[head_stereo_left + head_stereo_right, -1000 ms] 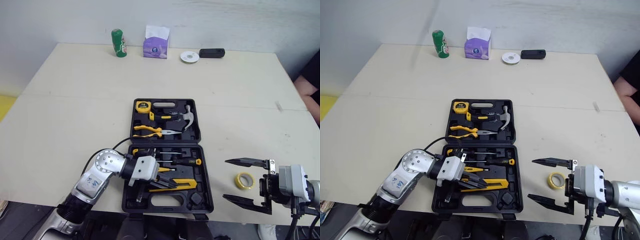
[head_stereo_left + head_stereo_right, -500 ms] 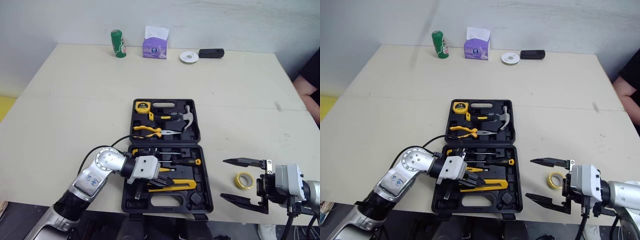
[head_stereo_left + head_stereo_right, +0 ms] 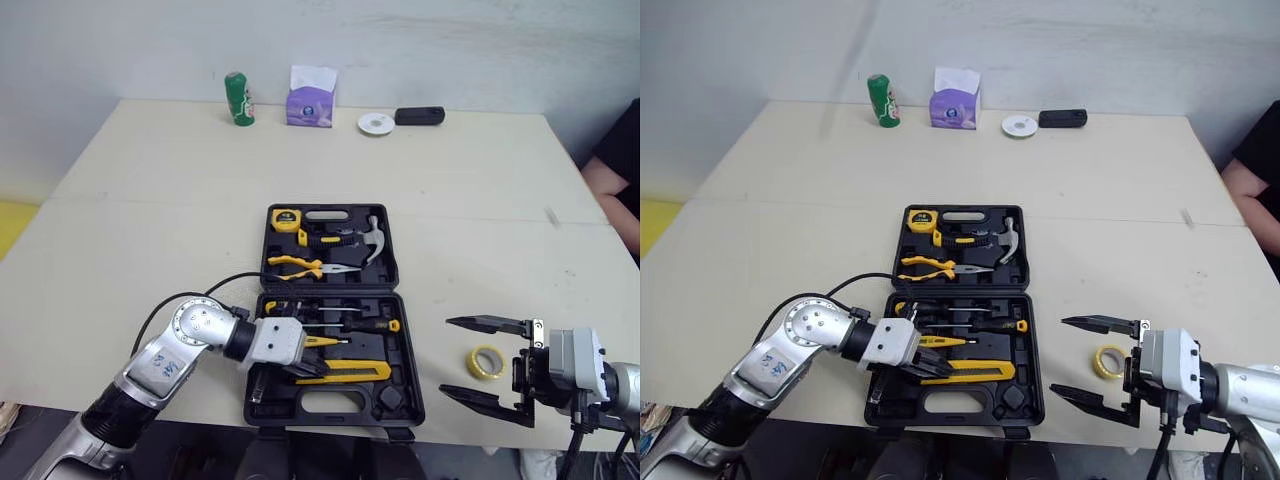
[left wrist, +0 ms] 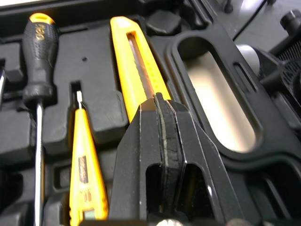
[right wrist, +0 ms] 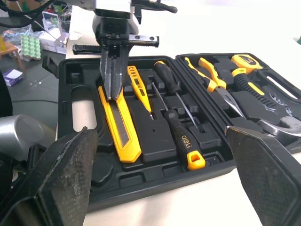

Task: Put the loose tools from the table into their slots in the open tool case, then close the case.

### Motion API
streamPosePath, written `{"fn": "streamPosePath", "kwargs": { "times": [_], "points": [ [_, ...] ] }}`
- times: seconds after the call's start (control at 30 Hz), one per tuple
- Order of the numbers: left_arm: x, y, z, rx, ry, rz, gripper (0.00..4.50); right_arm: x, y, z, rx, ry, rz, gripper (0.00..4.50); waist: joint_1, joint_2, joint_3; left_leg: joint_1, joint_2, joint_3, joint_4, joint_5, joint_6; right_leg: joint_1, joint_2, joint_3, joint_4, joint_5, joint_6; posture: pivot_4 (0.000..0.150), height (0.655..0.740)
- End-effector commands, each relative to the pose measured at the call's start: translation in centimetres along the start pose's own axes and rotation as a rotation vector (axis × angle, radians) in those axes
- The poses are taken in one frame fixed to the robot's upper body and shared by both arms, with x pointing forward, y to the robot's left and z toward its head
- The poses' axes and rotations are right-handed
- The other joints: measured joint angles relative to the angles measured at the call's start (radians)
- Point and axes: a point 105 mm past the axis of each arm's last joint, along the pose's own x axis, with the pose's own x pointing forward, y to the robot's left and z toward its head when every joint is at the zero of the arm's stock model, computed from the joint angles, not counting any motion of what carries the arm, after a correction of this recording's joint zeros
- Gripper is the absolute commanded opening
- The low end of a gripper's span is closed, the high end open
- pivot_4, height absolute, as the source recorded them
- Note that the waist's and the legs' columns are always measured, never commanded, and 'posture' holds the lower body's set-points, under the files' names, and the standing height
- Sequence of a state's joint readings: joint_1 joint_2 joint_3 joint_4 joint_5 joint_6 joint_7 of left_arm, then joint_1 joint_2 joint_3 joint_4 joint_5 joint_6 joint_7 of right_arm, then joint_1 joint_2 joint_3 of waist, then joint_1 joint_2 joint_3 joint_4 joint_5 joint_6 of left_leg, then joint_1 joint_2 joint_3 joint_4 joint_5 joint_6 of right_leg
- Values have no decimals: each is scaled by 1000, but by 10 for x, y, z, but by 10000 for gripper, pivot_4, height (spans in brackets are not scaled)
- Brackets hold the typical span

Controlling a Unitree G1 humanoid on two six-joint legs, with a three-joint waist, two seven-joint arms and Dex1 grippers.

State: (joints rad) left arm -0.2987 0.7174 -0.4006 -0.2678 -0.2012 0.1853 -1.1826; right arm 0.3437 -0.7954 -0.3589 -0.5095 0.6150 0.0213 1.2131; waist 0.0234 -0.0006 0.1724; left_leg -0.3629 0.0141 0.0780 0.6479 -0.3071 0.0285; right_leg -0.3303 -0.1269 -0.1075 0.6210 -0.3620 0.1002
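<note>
- Nearest the table's front edge, right of the case, the right gripper point(image 3: 447, 357) is held with its black fingers spread wide. A small yellow tape roll point(image 3: 487, 361) is seen lying on the pale beige table point(image 3: 150, 200) between them.
- Over the case's near half, the left gripper point(image 4: 162, 106) is noted with fingers pressed together and nothing held. Its tips are at the long yellow utility knife point(image 3: 345, 373) seated in its slot; contact cannot be told.
- The black plastic tool case point(image 3: 415, 345) is found open and flat. A yellow tester screwdriver point(image 3: 325, 342) and a black-handled screwdriver point(image 3: 375, 324) are also held in the near half.
- Far half: yellow-handled pliers point(image 3: 300, 264), yellow tape measure point(image 3: 286, 216) and steel claw hammer point(image 3: 372, 238) are slotted.
- Far edge: green can point(image 3: 237, 98), purple tissue box point(image 3: 311, 100), white disc point(image 3: 376, 123) and black oblong device point(image 3: 419, 116) are lined up.
</note>
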Motion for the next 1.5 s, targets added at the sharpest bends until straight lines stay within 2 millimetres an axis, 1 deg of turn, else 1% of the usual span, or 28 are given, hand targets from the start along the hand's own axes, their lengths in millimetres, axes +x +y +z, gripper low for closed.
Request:
{"fn": "streamPosePath", "kwargs": {
  "times": [0.03, 0.07, 0.13, 0.27, 0.3, 0.33, 0.47, 0.5, 0.57, 0.6, 0.63, 0.7, 0.83, 1.07, 1.2, 1.4, 1.5],
  "points": [
    [1, -21, -58, -243, 209, -12, 496, 3, 4, 7, -32, -23, 10, 45000, 0, 2, -1, 5, 0, 0, -1, -1, 1, 5, 0, 0, -2, 0, 0, 1500, 7400],
    [0, -20, -61, -268, 217, 14, 496, 3, 4, 7, -32, -23, 9, 45000, 0, 3, -2, 9, 0, 0, -2, -4, 3, 9, 0, 0, -3, 0, -1, 1500, 7400],
    [-3, -19, -62, -286, 220, 32, 496, 3, 4, 7, -31, -23, 7, 45000, 0, 4, -3, 9, 1, 0, -2, -5, 3, 10, 0, 1, -4, -1, -1, 1500, 7400],
    [-6, -18, -55, -322, 164, 53, 496, 3, 4, 7, -30, -25, 4, 45000, -1, 9, -5, 9, 1, 0, -2, -5, 3, 9, -1, 1, -4, -1, -1, 1500, 7400],
    [-7, -17, -52, -306, 144, 52, 496, 4, 5, 7, -29, -25, 4, 45000, -1, 10, -6, 9, 1, 0, -3, -5, 3, 9, -1, 1, -4, -1, -2, 1500, 7400],
    [-7, -15, -45, -284, 98, 55, 496, 4, 5, 6, -27, -26, 3, 45000, -1, 10, -6, 9, 1, 0, -3, -5, 3, 9, -1, 1, -4, -1, -2, 1500, 7400],
    [-12, -2, -3, -151, -155, 81, 496, 4, 5, 6, -26, -29, 3, 45000, 1, 13, -2, 8, 1, 0, -3, -5, 3, 6, -1, 1, -4, -1, -2, 1500, 7400],
    [-13, -2, 3, -134, -185, 77, 496, 4, 5, 6, -26, -29, 4, 45000, 1, 11, -1, 7, 1, 0, -3, -5, 3, 5, -1, 0, -3, -1, -2, 1500, 7400],
    [-15, -2, 23, -70, -289, 55, 496, 4, 5, 5, -26, -29, 3, 45000, 1, 5, 4, 2, 1, -1, -2, -5, 3, 2, -1, 0, -3, -1, -2, 1500, 7400],
    [-16, -3, 30, -48, -320, 46, 496, 4, 5, 5, -26, -29, 3, 45000, 1, 4, 5, 0, 1, -2, -1, -5, 3, 1, -1, -1, -3, -1, -2, 1500, 7400],
    [-15, -4, 37, -29, -344, 35, 496, 4, 5, 5, -26, -29, 3, 45000, 2, 4, 5, -5, 1, -3, 1, -4, 2, -3, -1, -2, -4, -1, -1, 1500, 7400],
    [-11, -5, 44, -13, -355, 21, 496, 3, 5, 5, -25, -28, 2, 45000, 2, 3, 5, -11, 0, -3, 3, -2, -1, -7, -2, -2, -5, 0, 0, 1500, 7400],
    [3, -3, 46, -25, -307, 7, 496, 2, 6, 5, -20, -25, 1, 45000, 2, 3, 6, -11, -1, -3, 2, -1, 0, -5, -1, -4, -9, 0, 1, 1500, 7400],
    [19, 8, 33, -25, -184, 15, 496, 2, 10, 5, -7, -23, 4, 45000, 3, 0, 9, -10, -2, -3, 2, 0, 1, -3, 0, -4, -8, 2, 4, 1500, 7400],
    [31, 16, 31, -42, -169, 28, 496, 3, 12, 6, 1, -23, 5, 45000, 4, 0, 10, -10, -2, -3, 2, 0, 1, -3, 0, -3, -8, 2, 4, 1500, 7400],
    [38, 16, 32, -36, -167, 13, 496, 2, 15, 5, 16, -19, 8, 45000, 3, -1, 10, -11, -2, -3, 1, 0, 0, -4, 0, -3, -9, 2, 4, 1500, 7400],
    [38, 16, 27, -62, -139, 11, 496, 2, 15, 5, 19, -17, 7, 45000, 3, -1, 10, -10, -2, -3, 2, 0, 0, -3, 0, -4, -9, 2, 4, 1500, 7400]
  ]
}}
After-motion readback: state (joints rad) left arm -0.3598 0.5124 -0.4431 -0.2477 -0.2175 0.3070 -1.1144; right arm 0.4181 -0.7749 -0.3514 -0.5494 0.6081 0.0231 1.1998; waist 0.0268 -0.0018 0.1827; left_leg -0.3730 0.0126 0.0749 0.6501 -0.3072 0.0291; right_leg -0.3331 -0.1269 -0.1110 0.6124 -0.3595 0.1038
